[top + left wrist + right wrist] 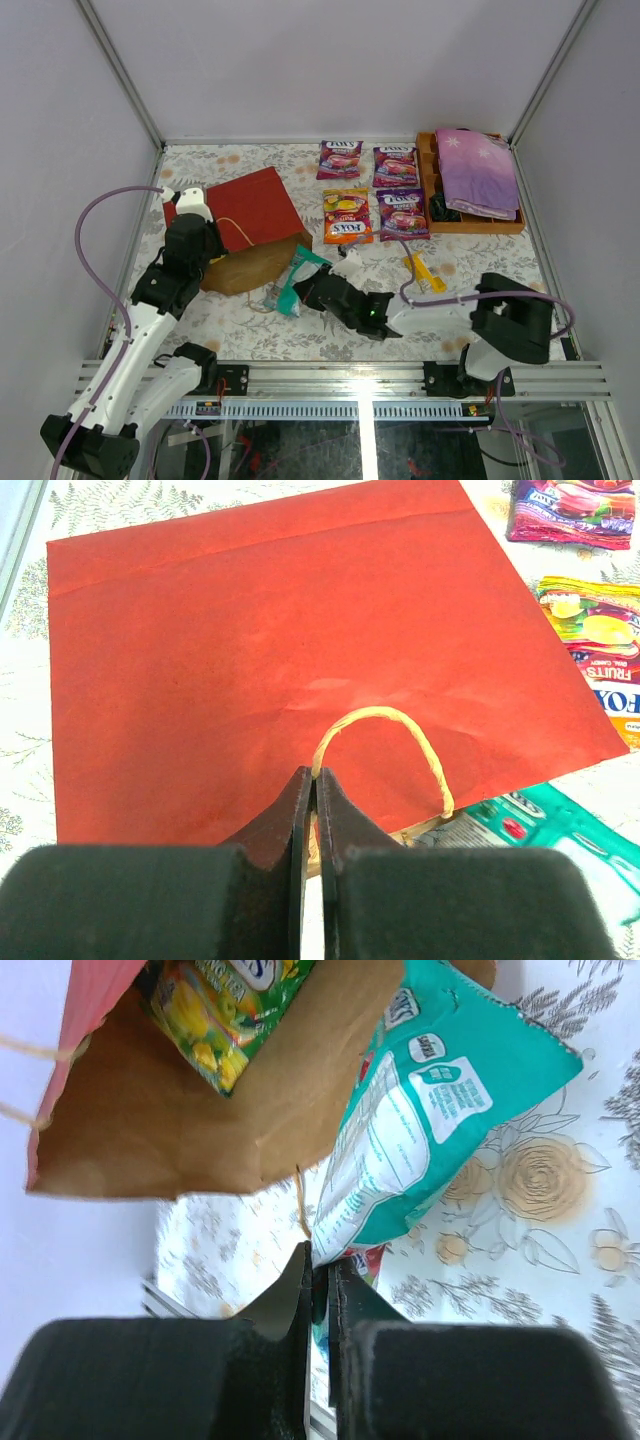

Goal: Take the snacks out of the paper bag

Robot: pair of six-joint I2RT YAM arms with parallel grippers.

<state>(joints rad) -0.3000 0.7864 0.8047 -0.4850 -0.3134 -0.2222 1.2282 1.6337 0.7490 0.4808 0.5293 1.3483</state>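
Snacks here are thin foil pouches, light, floppy and slick. Each is best taken by a flat sealed edge or corner, not by its puffed middle, which would likely slide from the fingers or crush what is inside. One teal pouch (430, 1130) is off the table, being drawn away from the mouth of the bag (255, 205). The right hand (318, 1255) is pressed together on its near corner, a sound hold if the seam does not slip. A green-yellow pouch (220, 1010) sits deeper in the bag and looks harder to reach. The bag itself lies on its side at the left of the table, red face up; being paper, it is light and would probably drag along with any pull. The left hand (313, 775) is closed too and seems to pinch the bag's cord handle, which should hold it back and lift the mouth. Four more pouches (347, 215) lie in rows on the table beyond the bag.
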